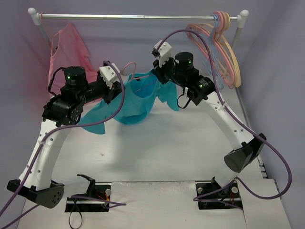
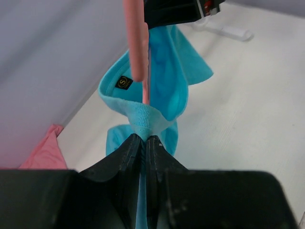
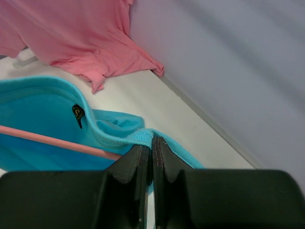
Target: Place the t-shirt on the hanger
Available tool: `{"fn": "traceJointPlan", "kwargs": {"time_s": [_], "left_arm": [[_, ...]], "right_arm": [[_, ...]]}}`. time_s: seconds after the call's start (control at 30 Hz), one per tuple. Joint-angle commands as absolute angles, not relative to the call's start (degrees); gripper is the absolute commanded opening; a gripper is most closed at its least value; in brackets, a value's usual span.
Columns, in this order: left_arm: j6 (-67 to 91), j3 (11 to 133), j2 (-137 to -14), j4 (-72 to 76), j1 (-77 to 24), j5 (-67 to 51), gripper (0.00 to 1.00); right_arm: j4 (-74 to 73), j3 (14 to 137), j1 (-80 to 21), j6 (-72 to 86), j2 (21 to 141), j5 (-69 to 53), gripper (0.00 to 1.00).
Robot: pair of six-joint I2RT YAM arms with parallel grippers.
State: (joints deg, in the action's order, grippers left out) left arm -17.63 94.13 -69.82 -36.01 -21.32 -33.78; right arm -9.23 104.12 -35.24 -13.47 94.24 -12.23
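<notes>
The teal t-shirt (image 1: 138, 102) hangs above the table, stretched by its neck between both grippers. My left gripper (image 1: 123, 83) is shut on the collar rib (image 2: 143, 121). My right gripper (image 1: 154, 76) is shut on the collar's other side (image 3: 143, 137). The thin pink hanger (image 1: 127, 67) is between the grippers; its hook pokes up behind the shirt. In the left wrist view the hanger (image 2: 137, 43) goes down into the neck opening. In the right wrist view its wire (image 3: 57, 141) lies inside the shirt (image 3: 38, 100). Most of the hanger is hidden by cloth.
A pink garment (image 1: 69, 45) hangs from the rail (image 1: 143, 17) at the back left and trails onto the table (image 3: 71, 33). Several tan, pink and blue hangers (image 1: 224, 43) hang at the rail's right end. Walls close in at the back and sides.
</notes>
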Motion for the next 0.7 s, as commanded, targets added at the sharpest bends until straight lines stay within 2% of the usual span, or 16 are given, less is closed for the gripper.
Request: {"fn": "traceJointPlan", "kwargs": {"time_s": [0.0,0.17,0.3,0.43,0.67], "left_arm": [[-16.61,94.50,-67.15,-28.66,-21.62,-39.99,0.00],[-13.72,81.15,-61.62,-23.03,-21.45,-40.61,0.00],[-10.38,74.98,-59.16,-20.05,-21.36,-39.90,0.00],[-5.90,68.31,-57.92,-12.51,-21.27,-40.78,0.00],[-0.79,58.89,-56.08,-3.35,-21.45,-40.52,0.00]], "right_arm": [[-6.16,105.48,-34.63,-20.12,91.51,-14.24,0.03],[-5.80,96.61,-33.66,-24.34,87.02,-15.82,0.03],[-4.75,87.21,-33.66,-23.92,82.71,-17.13,0.03],[-3.43,83.15,-33.75,-20.66,80.42,-25.55,0.03],[-4.74,80.07,-35.51,-17.84,80.77,-30.49,0.05]]}}
